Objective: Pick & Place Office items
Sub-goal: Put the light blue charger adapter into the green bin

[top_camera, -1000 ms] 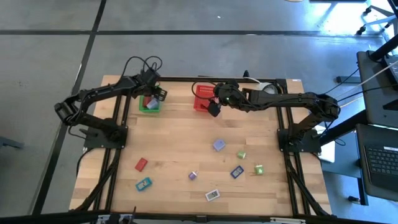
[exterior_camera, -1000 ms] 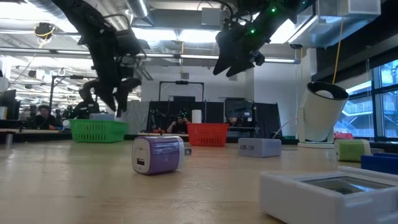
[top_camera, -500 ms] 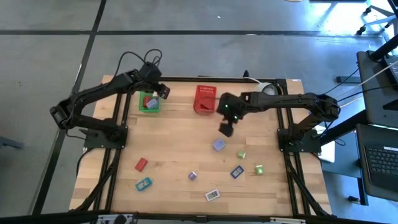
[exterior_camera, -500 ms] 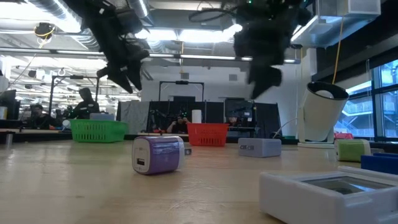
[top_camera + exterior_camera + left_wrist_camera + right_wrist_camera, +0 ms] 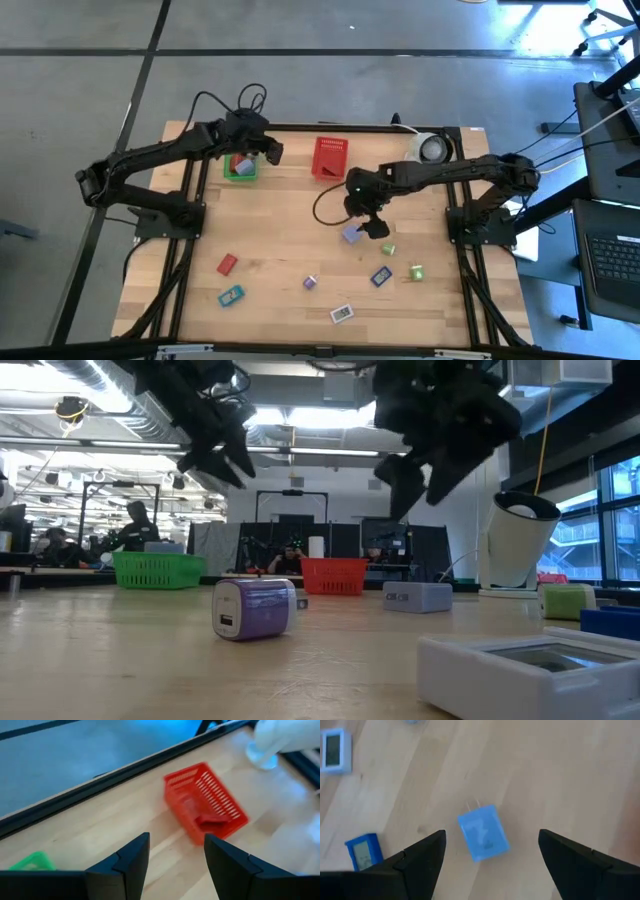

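Right wrist view is showing the relation the coming move turns on: the blue charger block [image 5: 483, 833] is lying on the counter [image 5: 560, 775] directly ahead of the right gripper [image 5: 490, 857], framed in the gap between its two fingers [image 5: 422, 857]. Those fingers are standing spread wide and released, holding nothing. The block is lying flat and turned at a slight angle to the line between the fingertips, its two prongs pointing away from the fingers — so its long axis is running roughly forward, out from the gap, which I judge is leaving the narrower sides facing the fingers. A small twist of the wrist looks likely to be called for before closing.

From the high view, the right gripper [image 5: 366, 214] is hovering just beside that block [image 5: 351, 234], and it is plainly the nearer arm; the left gripper [image 5: 268, 151] is sitting well apart, up by the green basket [image 5: 240, 168]. The left wrist view is showing the left fingers [image 5: 131, 860] parted with nothing between them, pointing toward the red basket [image 5: 206, 810].

Other office items are lying farther out from the right fingers: a small green block [image 5: 387, 249], a blue flat piece [image 5: 380, 276], and a white flat piece [image 5: 342, 314] — none within reach of the gap as it stands now.
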Tool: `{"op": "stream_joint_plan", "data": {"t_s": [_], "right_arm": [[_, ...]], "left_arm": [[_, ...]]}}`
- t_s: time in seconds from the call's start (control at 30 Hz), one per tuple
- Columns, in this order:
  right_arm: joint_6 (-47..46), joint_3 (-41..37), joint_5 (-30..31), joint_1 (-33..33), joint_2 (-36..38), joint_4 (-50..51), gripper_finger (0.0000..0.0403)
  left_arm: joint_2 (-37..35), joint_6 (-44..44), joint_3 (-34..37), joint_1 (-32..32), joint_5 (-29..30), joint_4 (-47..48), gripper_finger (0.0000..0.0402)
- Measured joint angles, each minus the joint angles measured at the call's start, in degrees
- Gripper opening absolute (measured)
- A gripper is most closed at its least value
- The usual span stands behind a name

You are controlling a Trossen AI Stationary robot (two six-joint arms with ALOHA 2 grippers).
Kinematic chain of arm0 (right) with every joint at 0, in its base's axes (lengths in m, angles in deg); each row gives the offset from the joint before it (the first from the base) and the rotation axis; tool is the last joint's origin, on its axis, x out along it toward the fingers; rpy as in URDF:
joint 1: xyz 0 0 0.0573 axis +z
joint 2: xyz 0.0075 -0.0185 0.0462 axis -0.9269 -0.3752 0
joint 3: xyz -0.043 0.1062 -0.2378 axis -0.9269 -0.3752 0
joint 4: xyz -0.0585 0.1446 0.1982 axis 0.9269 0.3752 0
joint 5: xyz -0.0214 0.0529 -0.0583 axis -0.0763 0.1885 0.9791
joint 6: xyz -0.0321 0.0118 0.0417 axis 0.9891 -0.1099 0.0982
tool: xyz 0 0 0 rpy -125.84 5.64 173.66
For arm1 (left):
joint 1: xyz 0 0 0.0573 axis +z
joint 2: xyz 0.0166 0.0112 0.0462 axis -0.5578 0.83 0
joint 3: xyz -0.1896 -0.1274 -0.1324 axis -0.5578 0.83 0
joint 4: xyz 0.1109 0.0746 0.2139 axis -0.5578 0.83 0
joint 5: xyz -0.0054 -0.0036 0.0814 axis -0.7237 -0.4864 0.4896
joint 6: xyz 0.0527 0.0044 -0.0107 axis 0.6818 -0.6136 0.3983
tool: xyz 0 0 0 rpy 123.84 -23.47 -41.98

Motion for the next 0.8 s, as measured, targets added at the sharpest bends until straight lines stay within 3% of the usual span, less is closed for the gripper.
{"op": "stream_joint_plan", "data": {"t_s": [0.17,0.4,0.67,0.8], "right_arm": [[6.77,0.00,-1.36,1.27,-5.10,-0.59,0.0320],[19.29,0.00,4.85,4.09,-11.26,-2.65,0.0320],[19.78,-0.01,7.95,5.16,-15.32,-6.41,0.0315],[18.83,-0.02,10.50,5.48,-15.80,-6.39,0.0285]], "left_arm": [[0.00,-5.21,0.00,-3.27,-0.08,-1.13,0.0184],[0.00,-9.66,0.00,-7.88,-0.11,-1.45,0.0184],[0.00,-16.67,0.00,-12.86,0.02,-1.45,0.0184],[0.00,-19.46,0.00,-15.35,0.05,-1.78,0.0184]]}}
